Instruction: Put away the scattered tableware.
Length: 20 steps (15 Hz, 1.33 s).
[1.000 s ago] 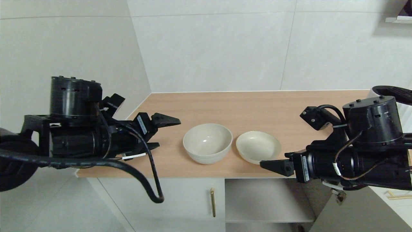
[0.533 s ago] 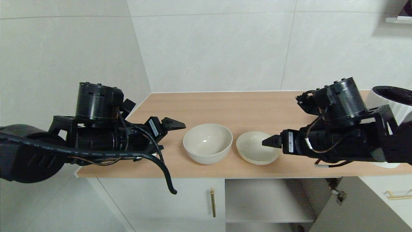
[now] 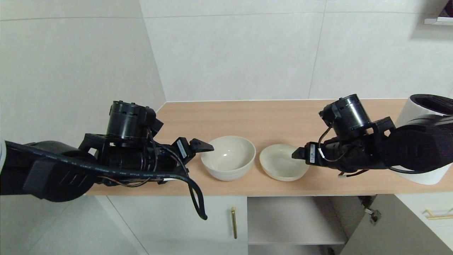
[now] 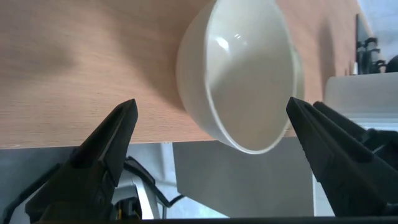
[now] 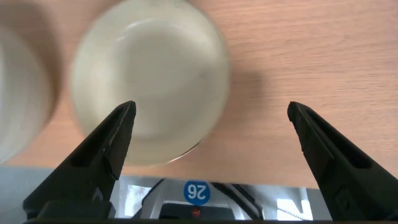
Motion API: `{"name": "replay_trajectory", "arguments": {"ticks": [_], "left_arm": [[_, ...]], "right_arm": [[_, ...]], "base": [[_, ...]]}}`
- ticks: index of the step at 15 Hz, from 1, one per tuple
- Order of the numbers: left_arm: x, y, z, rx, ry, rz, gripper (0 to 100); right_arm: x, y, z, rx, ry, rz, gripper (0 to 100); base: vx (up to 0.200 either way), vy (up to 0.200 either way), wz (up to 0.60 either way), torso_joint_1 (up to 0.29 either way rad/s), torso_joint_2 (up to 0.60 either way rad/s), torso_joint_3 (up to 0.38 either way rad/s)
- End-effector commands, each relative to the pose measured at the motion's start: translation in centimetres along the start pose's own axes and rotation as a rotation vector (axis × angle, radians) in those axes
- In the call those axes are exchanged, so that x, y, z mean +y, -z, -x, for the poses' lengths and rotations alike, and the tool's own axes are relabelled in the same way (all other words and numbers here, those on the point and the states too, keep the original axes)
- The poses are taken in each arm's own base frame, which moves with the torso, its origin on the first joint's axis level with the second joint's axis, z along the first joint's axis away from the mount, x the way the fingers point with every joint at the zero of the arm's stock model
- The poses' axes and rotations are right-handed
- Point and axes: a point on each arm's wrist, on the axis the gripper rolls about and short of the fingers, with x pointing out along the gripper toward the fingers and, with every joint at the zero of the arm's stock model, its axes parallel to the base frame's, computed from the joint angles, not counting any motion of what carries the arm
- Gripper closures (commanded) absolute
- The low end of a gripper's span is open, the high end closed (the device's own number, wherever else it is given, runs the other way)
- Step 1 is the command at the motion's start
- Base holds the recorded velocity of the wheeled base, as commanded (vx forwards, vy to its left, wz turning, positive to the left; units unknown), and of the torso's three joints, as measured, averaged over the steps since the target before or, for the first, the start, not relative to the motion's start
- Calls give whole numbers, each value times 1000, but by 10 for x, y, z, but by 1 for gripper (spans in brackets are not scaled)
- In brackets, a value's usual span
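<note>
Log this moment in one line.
left gripper open, beside deep bowl | right gripper open, at shallow bowl | both on counter

The deep bowl [image 3: 228,157] looks like glazed ceramic. It is cream-white, smooth and glossy, with a bright highlight on its inner wall and faint ridges round the outside. The shallow bowl [image 3: 283,166] is the same pale colour and smooth, with a duller sheen. The counter [image 3: 247,117] has a light wood-grain surface, matt and even. The wall [image 3: 230,53] is large pale tiles with a soft sheen. The cabinet door [image 3: 212,233] is smooth matt white, and its handle [image 3: 233,222] is brass-coloured metal. The left gripper [image 4: 211,106] and right gripper [image 5: 211,109] are matt black and look like plastic.
</note>
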Motion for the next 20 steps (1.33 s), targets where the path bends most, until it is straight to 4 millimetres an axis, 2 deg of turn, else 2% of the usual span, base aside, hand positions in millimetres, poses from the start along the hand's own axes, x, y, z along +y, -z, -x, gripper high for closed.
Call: {"name": "replay_trajectory", "arguments": {"ticks": [1,8,9,16,20], "left_arm": [[4,2,-10,18,-15,4,0],[4,4,-17,20,-8,18,0],[4,4,-17,20,-8,18,100],[4,5,-18,22,-8,19,100],[3,4,-17,20,-6,19,100]], "right_arm": [[0,2,-5,12,5,3,0],[0,4,-9,22,9,2,0],[0,4,-9,22,9,2,0],[1,2,-9,16,7,3,0],[4,3,-19,4,57,10,0]], "base": [[0,0,0,0,0,0],[0,0,0,0,0,0],[0,0,0,0,0,0],[0,0,0,0,0,0],[0,0,0,0,0,0]]}}
